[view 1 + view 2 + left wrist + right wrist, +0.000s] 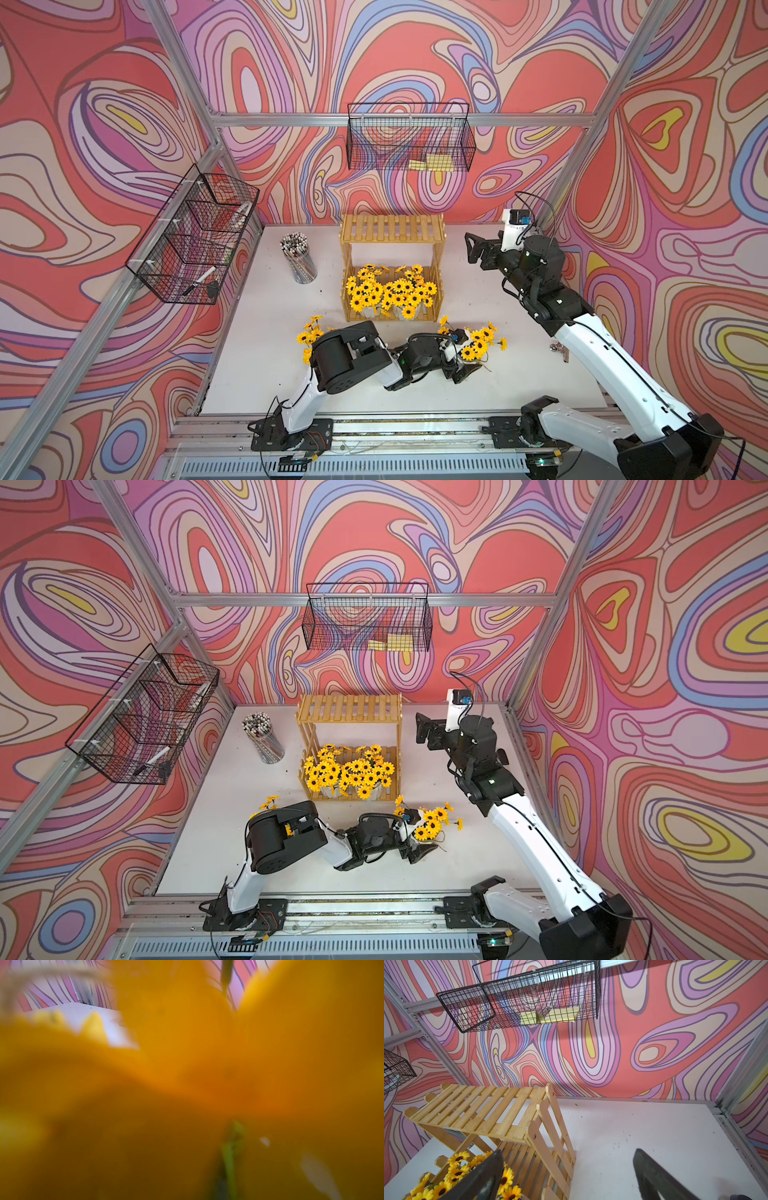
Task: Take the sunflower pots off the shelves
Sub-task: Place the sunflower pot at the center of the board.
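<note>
The left gripper (467, 371) still holds a sunflower pot (478, 347) on the worktop (540, 365). Two more pots (390, 291) stand on the lower tier of the shelves (392, 228). The right gripper (569, 1153), released and empty, probably must fetch one next.

- No text, label, brand, number or sign can be read in any view.
- Notes (550, 1016) in the back basket (471, 1009): plain yellow faces with no writing to make out, in the right wrist view and in both top views.
- Pencils (296, 249) in the cup: any print is too small to tell.
- Marker (199, 280) in the side basket (166, 266): any print is too small to tell.
- Left wrist view: blurred sunflowers (187, 1084) fill it, with nothing legible.
</note>
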Robot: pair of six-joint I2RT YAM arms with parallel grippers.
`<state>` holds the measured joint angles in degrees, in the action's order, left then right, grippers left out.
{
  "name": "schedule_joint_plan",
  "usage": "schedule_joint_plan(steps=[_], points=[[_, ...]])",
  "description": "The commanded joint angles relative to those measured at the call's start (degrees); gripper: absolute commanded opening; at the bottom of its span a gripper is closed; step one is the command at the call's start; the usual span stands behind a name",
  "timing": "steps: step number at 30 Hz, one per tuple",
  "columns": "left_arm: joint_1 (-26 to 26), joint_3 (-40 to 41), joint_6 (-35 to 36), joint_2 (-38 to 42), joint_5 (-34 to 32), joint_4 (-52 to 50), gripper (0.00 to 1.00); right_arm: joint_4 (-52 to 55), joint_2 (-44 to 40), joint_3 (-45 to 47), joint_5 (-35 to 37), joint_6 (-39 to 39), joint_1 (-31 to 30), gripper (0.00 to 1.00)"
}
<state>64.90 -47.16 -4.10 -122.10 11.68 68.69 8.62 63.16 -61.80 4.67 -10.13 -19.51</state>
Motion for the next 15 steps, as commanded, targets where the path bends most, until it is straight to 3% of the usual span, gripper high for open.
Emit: schedule_joint_plan(steps=[1,15], points=[[0.48,0.38,0.65,-0.70,-0.43,6.72,0.64,0.69,-0.36,-0.07,-0.53,0.02,0.37,0.98],[0.59,2.24,2.13,-0.33,-1.00,6.72,0.89,0.96,-0.61,0.19,-0.45,-0.02,0.38,0.98]])
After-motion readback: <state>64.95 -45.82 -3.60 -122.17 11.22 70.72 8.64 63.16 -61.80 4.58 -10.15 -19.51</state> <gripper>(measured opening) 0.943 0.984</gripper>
